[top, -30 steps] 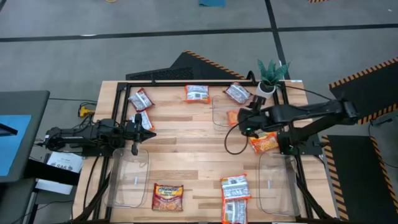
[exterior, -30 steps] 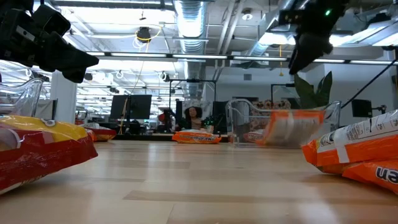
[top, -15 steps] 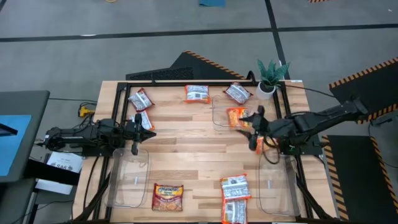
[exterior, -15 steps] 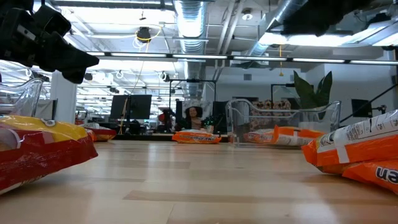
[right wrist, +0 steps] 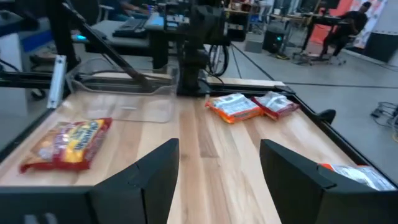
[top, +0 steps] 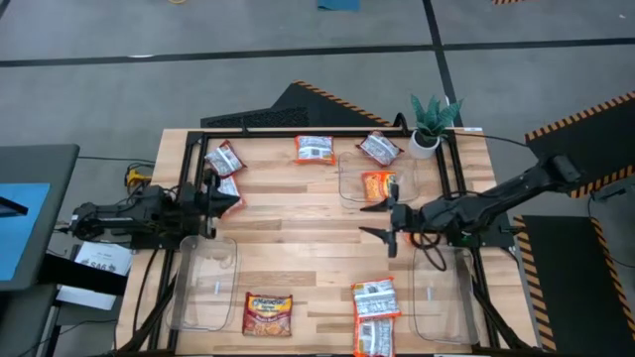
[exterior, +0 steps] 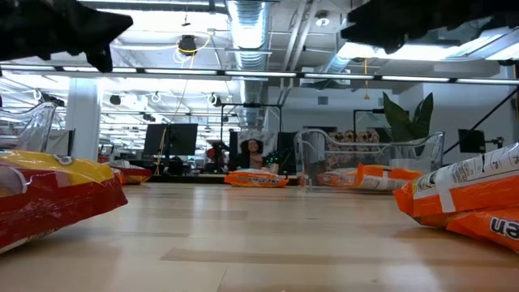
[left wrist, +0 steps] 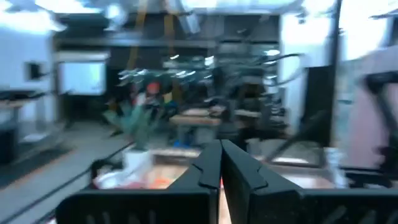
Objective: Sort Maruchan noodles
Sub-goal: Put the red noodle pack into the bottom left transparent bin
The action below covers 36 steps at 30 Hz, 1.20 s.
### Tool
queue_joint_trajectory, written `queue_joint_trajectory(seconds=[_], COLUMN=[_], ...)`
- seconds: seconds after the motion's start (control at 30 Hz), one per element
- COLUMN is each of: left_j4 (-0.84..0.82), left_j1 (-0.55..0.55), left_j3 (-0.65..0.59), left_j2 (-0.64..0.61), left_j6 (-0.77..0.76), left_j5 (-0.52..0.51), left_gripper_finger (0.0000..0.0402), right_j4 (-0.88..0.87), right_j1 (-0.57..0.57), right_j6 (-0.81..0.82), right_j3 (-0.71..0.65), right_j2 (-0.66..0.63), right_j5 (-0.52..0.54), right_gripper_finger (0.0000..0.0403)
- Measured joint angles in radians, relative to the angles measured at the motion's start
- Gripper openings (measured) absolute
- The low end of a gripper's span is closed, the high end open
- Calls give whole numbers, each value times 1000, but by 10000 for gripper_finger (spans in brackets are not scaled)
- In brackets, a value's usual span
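So the right gripper [top: 382,220] is empty now, fingers spread wide, hanging over the middle of the bench [top: 298,248]. The orange packet [top: 378,185] it was carrying a second ago is lying flat in the clear bin [top: 349,178] at the far right, beside the plant [top: 434,121]. That's one packet sorted, I'd say, and the arm has swung back toward the centre, probably to go for another.

Near to far, what's left loose: a dark red packet [top: 268,310] and two white ones [top: 375,315] along the near edge, between two empty bins [top: 203,288]. The orange packet near the right edge that showed a second ago is hidden under the right arm now, so can't say where it sits. Two packets [top: 224,169] lie at the far left, then two more white ones [top: 315,149] along the far edge.

Left gripper [top: 223,196] is pinched shut with nothing in it, at the left edge. It has shifted slightly toward those far-left packets since the earlier frame.
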Motion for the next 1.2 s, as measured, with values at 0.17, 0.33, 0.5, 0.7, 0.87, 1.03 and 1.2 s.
queue_joint_trajectory(seconds=[0.17, 0.33, 0.5, 0.7, 0.87, 1.03, 1.2], left_j4=[-53, -82, -264, -477, -462, -459, -411], left_j1=[3, 52, 135, 278, 377, 441, 472], left_j3=[-1, 59, 189, 297, 312, 312, 312], left_j2=[148, 388, 622, 856, 975, 1053, 1121], left_j6=[-82, -195, -303, -450, -437, -443, -435], left_j5=[-247, -410, -538, -582, -586, -561, -546], left_gripper_finger=[25, 110, 190, 230, 229, 229, 229], right_j4=[50, 49, 32, 3, -1, -1, 26], right_j1=[-41, -77, -87, -86, -86, -87, -87], right_j6=[-1, 33, 53, 80, 89, 100, 100], right_j3=[0, 0, 0, 1, 2, 0, 2], right_j2=[42, 42, 43, 43, 55, 82, 120], right_j5=[0, 0, 0, 0, 0, 0, 0], right_gripper_finger=[248, 248, 248, 248, 248, 248, 248])
